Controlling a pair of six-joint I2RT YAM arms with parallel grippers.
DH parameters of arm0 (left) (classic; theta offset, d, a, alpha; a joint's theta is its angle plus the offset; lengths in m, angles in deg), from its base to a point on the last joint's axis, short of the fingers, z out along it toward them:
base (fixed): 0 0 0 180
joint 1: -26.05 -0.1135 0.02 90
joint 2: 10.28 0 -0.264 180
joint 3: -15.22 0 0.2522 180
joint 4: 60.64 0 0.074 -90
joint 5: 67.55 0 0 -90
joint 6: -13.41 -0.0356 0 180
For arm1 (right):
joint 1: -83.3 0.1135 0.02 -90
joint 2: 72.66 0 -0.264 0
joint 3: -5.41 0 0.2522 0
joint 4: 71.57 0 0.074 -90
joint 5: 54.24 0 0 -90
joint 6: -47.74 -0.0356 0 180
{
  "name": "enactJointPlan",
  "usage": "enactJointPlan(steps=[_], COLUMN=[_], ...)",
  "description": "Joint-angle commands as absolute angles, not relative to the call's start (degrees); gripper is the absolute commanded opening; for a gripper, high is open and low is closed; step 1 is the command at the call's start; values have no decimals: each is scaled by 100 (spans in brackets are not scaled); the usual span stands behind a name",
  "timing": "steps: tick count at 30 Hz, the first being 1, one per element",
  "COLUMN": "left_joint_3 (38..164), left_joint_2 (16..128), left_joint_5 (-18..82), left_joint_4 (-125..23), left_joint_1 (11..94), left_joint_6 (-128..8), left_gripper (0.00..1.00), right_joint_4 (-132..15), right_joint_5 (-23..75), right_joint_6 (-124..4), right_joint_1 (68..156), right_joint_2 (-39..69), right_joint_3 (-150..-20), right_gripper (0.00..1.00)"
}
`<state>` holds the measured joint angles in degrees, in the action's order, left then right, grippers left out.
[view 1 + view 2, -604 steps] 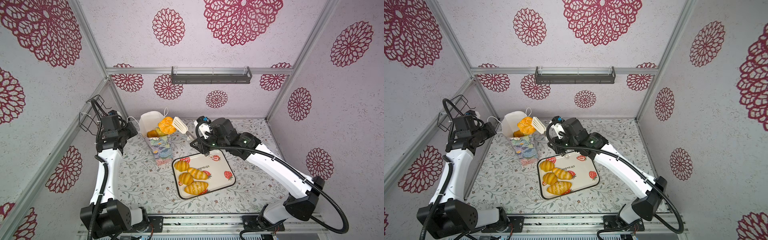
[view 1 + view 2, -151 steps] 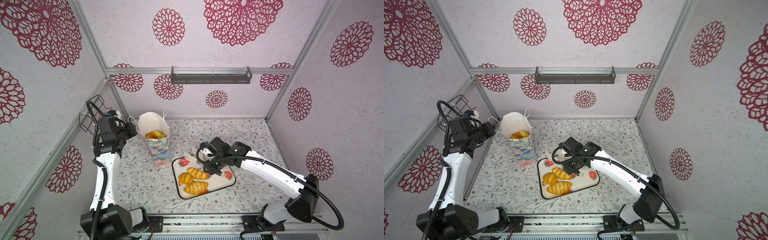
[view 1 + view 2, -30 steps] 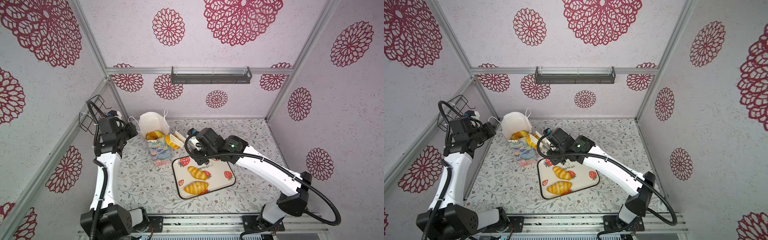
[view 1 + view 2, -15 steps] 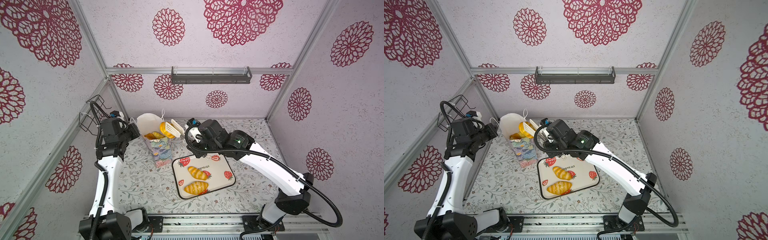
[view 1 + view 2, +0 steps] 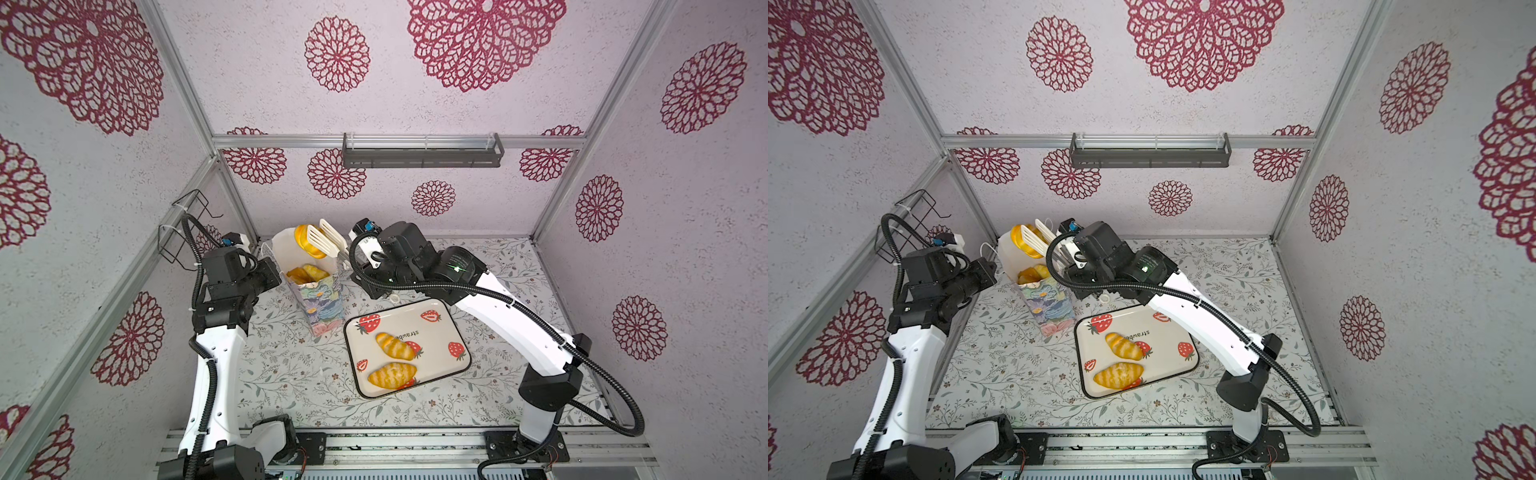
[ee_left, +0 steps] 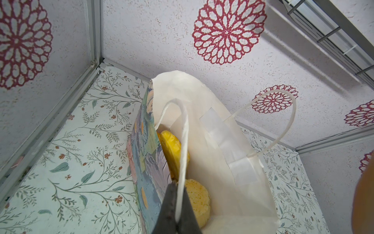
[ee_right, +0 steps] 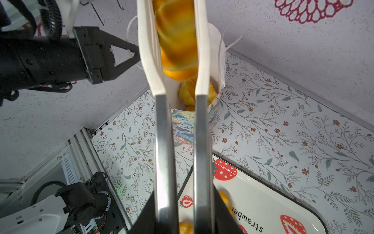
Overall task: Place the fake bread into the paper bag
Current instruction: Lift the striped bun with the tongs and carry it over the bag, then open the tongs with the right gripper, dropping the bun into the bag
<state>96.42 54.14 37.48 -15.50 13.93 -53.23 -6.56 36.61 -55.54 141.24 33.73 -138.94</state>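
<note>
The flowered paper bag [image 5: 318, 299] [image 5: 1047, 308] stands upright, open, left of the tray. My left gripper [image 5: 276, 276] [image 6: 178, 202] is shut on its white cord handle [image 6: 183, 141]. Several fake bread pieces [image 5: 306, 272] [image 6: 174, 151] lie inside, among them a paler bun [image 6: 199, 199]. My right gripper [image 7: 182, 212] holds metal tongs [image 5: 330, 243] [image 7: 162, 131]. Their white blades pinch a golden-orange fake bread [image 5: 305, 242] [image 5: 1020, 241] [image 7: 178, 40] just above the bag's mouth. Two striped croissants [image 5: 395, 345] [image 5: 391, 374] lie on the tray.
The strawberry-print tray [image 5: 436, 332] lies right of the bag, under my right arm. A black wire rack [image 5: 183, 232] hangs on the left wall behind my left arm. A dark shelf [image 5: 419, 151] is fixed on the back wall.
My right arm has lifted the tongs and the bread from beside the bag to above its mouth. My left gripper has kept hold of the handle, and the bag has shifted slightly.
</note>
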Motion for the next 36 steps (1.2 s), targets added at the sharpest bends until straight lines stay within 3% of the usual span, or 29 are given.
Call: enactJointPlan(steps=[1,36], left_joint_3=[9632,9288], left_joint_2=[5283,5326], left_joint_5=[3973,4158], left_joint_4=[-1597,-1893], left_joint_1=[1404,1253], left_joint_6=[-5417,-5392], left_gripper=[0,0], right_joint_4=[-858,-1438], right_joint_5=[3529,2118], right_joint_6=[-5438,-5730], right_joint_1=[14079,13376], right_joint_2=[3455,4830], right_joint_3=[-14431,-15197], right_gripper=[33,34])
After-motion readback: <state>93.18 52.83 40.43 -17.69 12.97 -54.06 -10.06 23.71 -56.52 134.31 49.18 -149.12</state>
